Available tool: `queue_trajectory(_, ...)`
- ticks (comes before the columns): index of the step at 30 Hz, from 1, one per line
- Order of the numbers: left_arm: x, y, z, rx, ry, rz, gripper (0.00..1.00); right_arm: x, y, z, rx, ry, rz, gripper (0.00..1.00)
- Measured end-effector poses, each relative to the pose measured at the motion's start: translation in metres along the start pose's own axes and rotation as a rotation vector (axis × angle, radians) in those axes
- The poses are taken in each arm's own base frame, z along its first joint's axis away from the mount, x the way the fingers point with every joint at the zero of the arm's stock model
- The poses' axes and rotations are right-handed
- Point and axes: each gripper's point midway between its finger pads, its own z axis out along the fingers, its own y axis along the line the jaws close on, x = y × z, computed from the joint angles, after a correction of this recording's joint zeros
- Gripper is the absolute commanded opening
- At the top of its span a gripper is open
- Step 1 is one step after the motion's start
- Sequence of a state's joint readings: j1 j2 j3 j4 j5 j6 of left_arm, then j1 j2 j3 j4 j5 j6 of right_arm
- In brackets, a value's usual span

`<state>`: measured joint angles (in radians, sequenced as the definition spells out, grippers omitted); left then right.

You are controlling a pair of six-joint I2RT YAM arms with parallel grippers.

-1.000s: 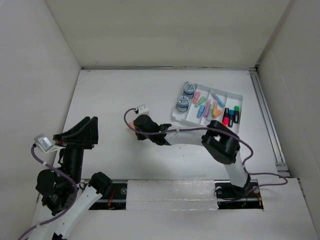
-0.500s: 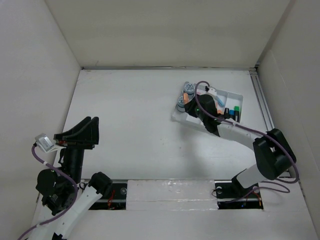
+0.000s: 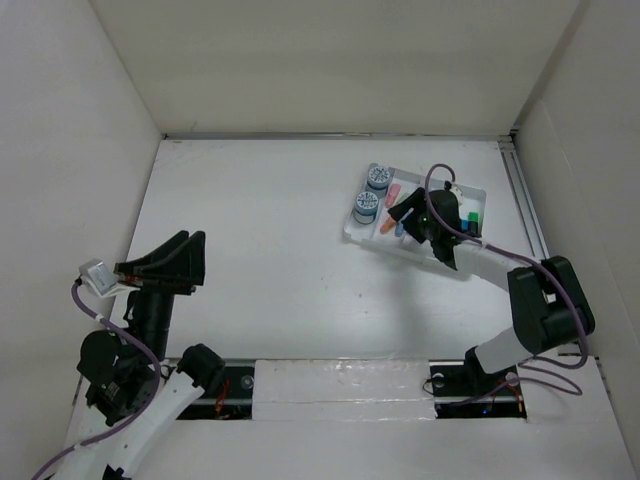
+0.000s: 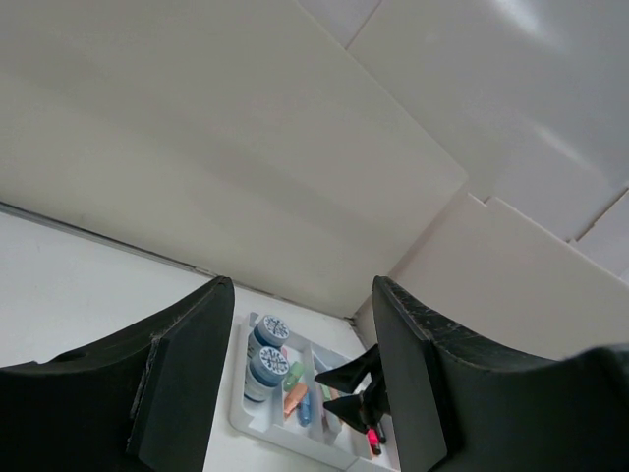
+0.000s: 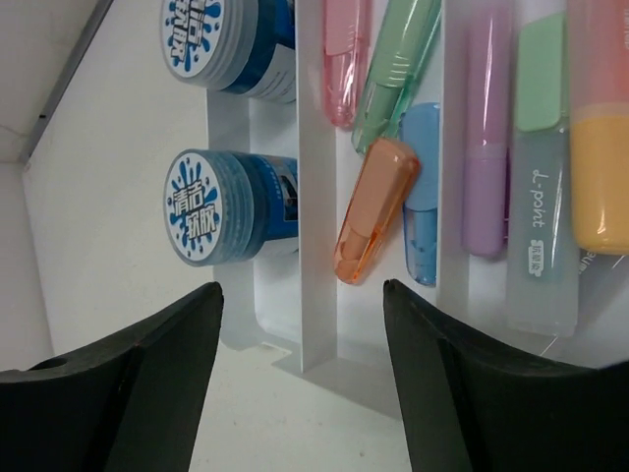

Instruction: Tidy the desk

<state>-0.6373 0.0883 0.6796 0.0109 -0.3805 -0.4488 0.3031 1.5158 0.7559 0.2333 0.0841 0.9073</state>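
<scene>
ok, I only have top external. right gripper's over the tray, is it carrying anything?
Observer: No. The right wrist view shows the right gripper open, holding nothing.
Operator: what's it lined up on?
Observer: An orange marker lying slanted in the tray, beside a blue marker.
Operator: and the left?
Observer: The left wrist view shows the left gripper open and empty, aimed toward the tray.

left gripper, right gripper: jaws apart
</scene>
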Motion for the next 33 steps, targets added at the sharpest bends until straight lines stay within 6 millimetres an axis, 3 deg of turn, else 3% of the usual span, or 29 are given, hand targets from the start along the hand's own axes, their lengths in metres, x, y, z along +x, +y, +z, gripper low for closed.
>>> queue_trajectory(2,0.001,-0.001,0.000,0.004,0.004,0.003,0.55,0.001,0.004,-0.002,-0.015,0.006,0.004,0.84)
queue_trajectory(6,0.004,-0.003,0.001,0.021,0.018,0.016,0.56,-0.006,0.024,-0.018,-0.066,-0.011,0.000,0.82)
queue_trajectory(8,0.007,-0.007,0.000,0.043,0.033,0.031,0.57,-0.010,0.046,-0.038,-0.130,-0.036,-0.008,0.82)
queue_trajectory(10,0.010,-0.010,0.000,0.068,0.046,0.045,0.59,-0.012,0.077,-0.069,-0.225,-0.064,-0.021,0.87)
queue_trajectory(11,0.011,-0.012,0.000,0.077,0.053,0.050,0.60,-0.011,0.094,-0.086,-0.281,-0.070,-0.029,0.99)
queue_trajectory(14,0.014,-0.016,-0.001,0.106,0.070,0.062,0.63,0.002,0.143,-0.145,-0.470,-0.071,-0.063,1.00)
queue_trajectory(17,0.016,-0.019,-0.002,0.126,0.079,0.071,0.66,0.016,0.172,-0.198,-0.620,-0.050,-0.088,1.00)
queue_trajectory(26,0.018,-0.027,-0.004,0.172,0.093,0.082,0.68,0.024,0.191,-0.305,-0.904,-0.017,-0.145,1.00)
queue_trajectory(29,0.018,-0.029,-0.004,0.184,0.093,0.085,0.68,0.026,0.194,-0.322,-0.964,-0.004,-0.162,1.00)
queue_trajectory(33,0.019,-0.030,-0.005,0.195,0.098,0.089,0.67,0.035,0.194,-0.324,-0.975,0.023,-0.187,1.00)
